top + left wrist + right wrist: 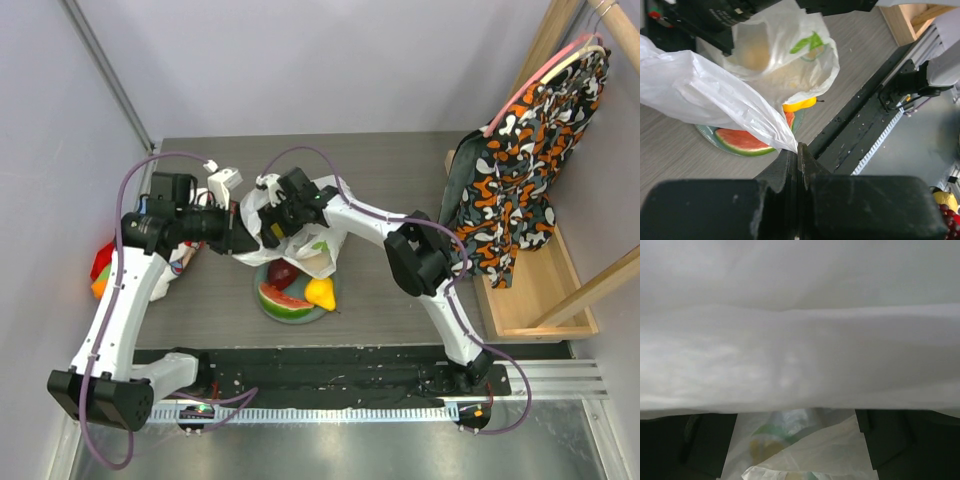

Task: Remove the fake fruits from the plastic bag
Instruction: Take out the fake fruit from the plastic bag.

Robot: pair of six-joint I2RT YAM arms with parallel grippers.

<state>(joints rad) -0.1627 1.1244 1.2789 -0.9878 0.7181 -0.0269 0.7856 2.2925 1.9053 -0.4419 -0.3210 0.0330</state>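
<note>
The plastic bag (305, 235) hangs bunched above the round plate (268, 306). On the plate lie a watermelon slice (284, 299), a dark red fruit (282, 273) and a yellow fruit (321, 293). My left gripper (243, 238) is shut on the plastic bag's edge (765, 120), high above the table, behind and left of the plate. My right gripper (280, 215) is at the bag's top and open. In its wrist view, the fingers (705, 445) stand wide apart with white bag film (800, 350) filling the view. Green and yellow pieces (765, 442) show through the film.
A patterned cloth (520, 170) hangs on a wooden stand (540, 295) at the right. Red and orange items (100, 272) lie at the table's left edge. A black rail (340, 362) runs along the near edge. More fruits (946, 202) lie off to the side.
</note>
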